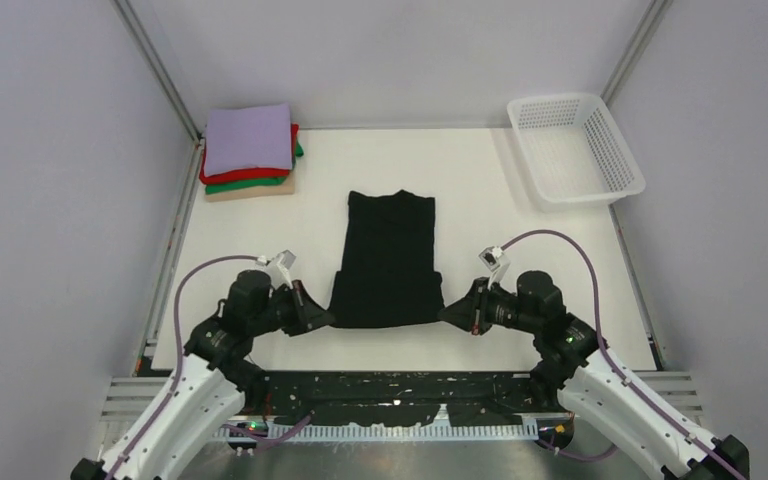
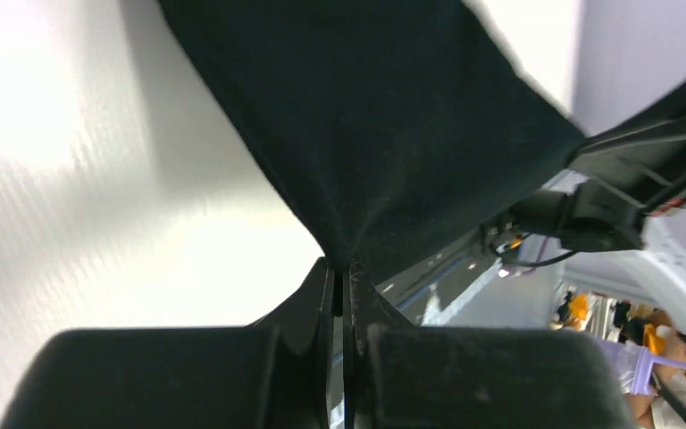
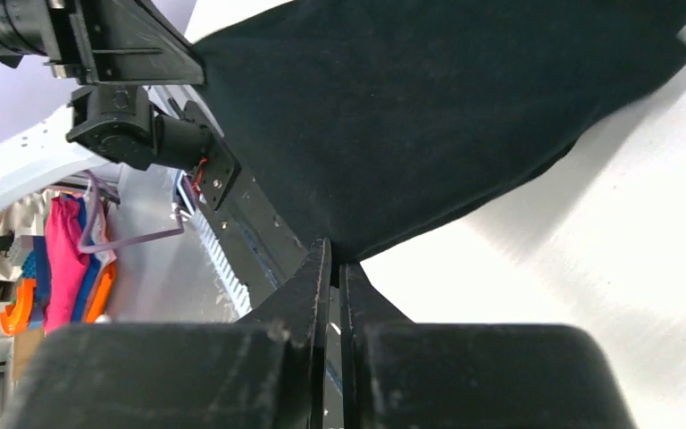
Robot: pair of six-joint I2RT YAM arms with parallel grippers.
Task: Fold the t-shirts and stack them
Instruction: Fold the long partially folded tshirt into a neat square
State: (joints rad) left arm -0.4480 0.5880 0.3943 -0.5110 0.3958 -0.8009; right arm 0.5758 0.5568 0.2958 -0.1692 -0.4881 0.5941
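A black t-shirt, folded into a long strip, lies in the middle of the white table. My left gripper is shut on its near left corner, and the cloth is pulled taut from the jaws in the left wrist view. My right gripper is shut on its near right corner, with the cloth rising from the jaws in the right wrist view. A stack of folded t-shirts sits at the far left, lavender on top, then red, green and tan.
A white mesh basket stands at the far right corner. Grey walls enclose the table on three sides. A dark strip runs along the near edge between the arm bases.
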